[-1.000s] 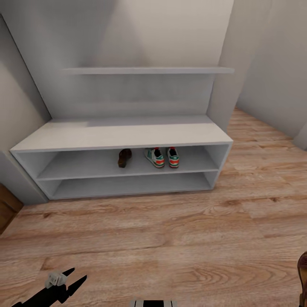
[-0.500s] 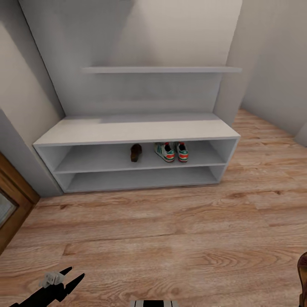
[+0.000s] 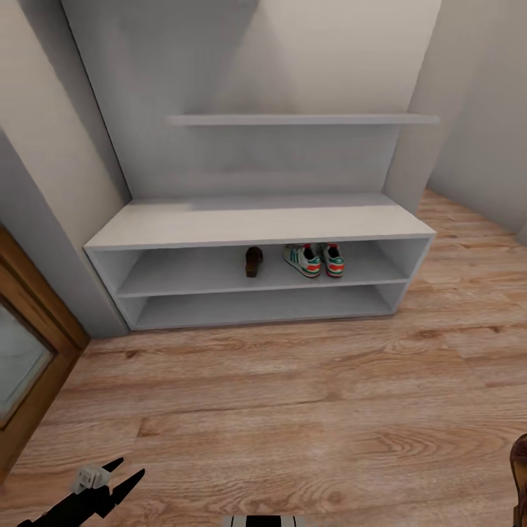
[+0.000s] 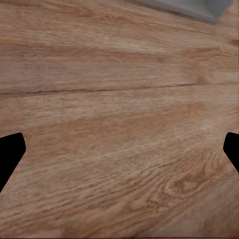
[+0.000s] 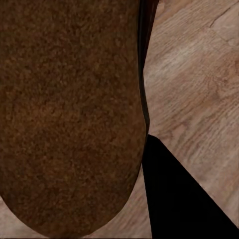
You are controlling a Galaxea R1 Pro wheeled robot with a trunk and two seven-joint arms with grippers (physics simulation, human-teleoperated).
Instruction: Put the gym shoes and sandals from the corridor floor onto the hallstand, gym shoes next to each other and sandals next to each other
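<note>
The head view takes in the whole hallstand, a pale grey unit against the wall at twelve o'clock, with a long low top, two open tiers under it and one wall shelf above; on the upper tier stand two gym shoes side by side, touching or nearly so, and one sandal just beside them at their nine o'clock, apart from them; the lower tier holds nothing visible. So the count on the rack is two gym shoes and one sandal. A brown shape at the frame's edge near four o'clock is the second sandal; the right wrist view shows it close up as a broad brown sole lying against one dark finger of the right gripper, over the corridor floor; that gripper appears clamped on it, though the second finger is hidden. The left wrist view looks straight down at wood-grain planks, the two black fingertips of the left gripper spread wide with nothing between them; the head view shows that gripper at seven o'clock, low over the floor. A wooden door frame stands at nine o'clock.
</note>
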